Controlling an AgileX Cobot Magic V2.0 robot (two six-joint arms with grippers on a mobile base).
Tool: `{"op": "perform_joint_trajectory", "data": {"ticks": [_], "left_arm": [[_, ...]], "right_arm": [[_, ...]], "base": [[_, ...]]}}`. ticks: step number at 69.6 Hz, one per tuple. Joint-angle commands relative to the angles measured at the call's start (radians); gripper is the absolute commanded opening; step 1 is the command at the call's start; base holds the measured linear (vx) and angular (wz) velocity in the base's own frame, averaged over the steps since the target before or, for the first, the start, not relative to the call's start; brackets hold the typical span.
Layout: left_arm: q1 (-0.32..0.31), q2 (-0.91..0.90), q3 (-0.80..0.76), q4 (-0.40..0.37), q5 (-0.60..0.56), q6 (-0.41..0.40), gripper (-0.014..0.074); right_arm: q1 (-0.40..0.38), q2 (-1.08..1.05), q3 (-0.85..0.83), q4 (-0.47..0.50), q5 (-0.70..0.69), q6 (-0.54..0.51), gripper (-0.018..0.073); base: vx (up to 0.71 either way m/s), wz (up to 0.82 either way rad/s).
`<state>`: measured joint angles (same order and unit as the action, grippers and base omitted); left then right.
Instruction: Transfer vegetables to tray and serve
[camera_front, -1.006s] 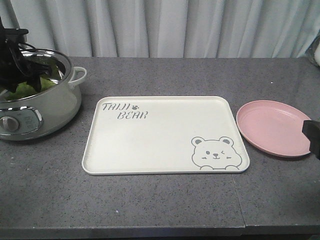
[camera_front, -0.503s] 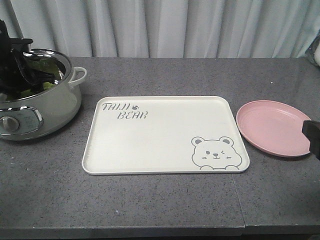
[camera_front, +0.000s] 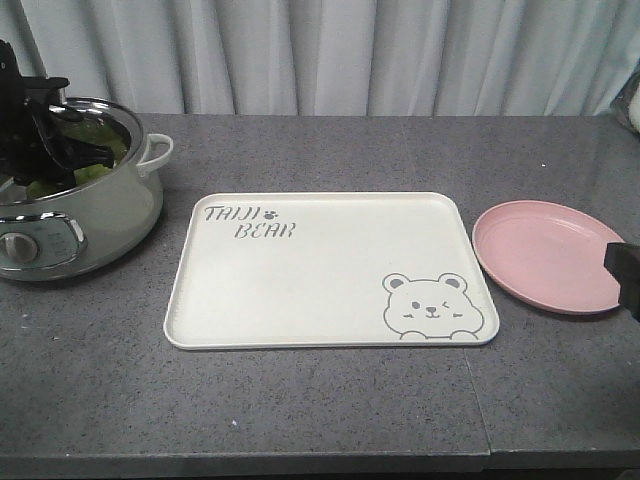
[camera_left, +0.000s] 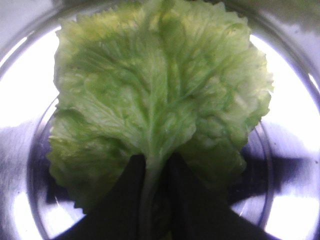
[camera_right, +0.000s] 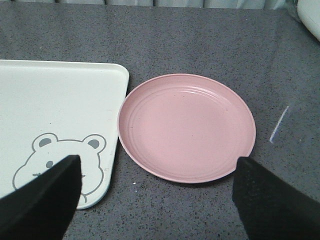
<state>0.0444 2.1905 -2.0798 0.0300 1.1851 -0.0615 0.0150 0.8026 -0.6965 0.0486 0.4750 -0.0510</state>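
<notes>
Since a second ago my left gripper (camera_left: 155, 160) has moved a little lower inside the pot (camera_front: 110, 215), and more green shows at the pot's rim than half a second back. Its two dark fingers are pinched narrow on the pale rib of the lettuce leaf (camera_left: 160, 90). The leaf spreads out wide above them over the shiny metal floor of the pot, which the wrist view shows all round it. I cannot tell whether the leaf touches that floor.

From the front, the pot's rim and its white handle (camera_front: 158, 150) stand between the leaf and the tray (camera_front: 330, 300). A strip of bare grey table (camera_front: 300, 420) separates the pot's wall from the tray's left rim. The tray lies flat mid-table, with its lettering at the far left and the bear at the near right corner.

My right gripper (camera_right: 156, 161) is spread wide, held in the air short of the pink plate (camera_right: 187, 125). The plate sits just beside the tray's right rim, apart from it by a thin gap. A curtain (camera_front: 350, 55) closes off the far edge of the table
</notes>
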Motion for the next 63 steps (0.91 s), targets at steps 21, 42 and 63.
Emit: {"op": "perform_joint_trajectory", "data": {"ticks": [21, 42, 63], "left_arm": [[0.000, -0.199, -0.090, -0.002, 0.018, -0.009, -0.0007], [0.000, -0.385, -0.134, -0.092, -0.062, -0.021, -0.0007], [-0.039, -0.462, -0.134, -0.665, -0.166, 0.214, -0.0007]], "right_arm": [[-0.006, 0.037, -0.107, 0.054, -0.123, -0.050, 0.0577], [-0.006, 0.185, -0.320, 0.494, -0.146, -0.313, 0.0562], [-0.006, 0.381, -0.459, 1.526, 0.115, -1.073, 0.0562]], "base": [[0.00, 0.00], [0.00, 0.00], [0.00, 0.00]]}}
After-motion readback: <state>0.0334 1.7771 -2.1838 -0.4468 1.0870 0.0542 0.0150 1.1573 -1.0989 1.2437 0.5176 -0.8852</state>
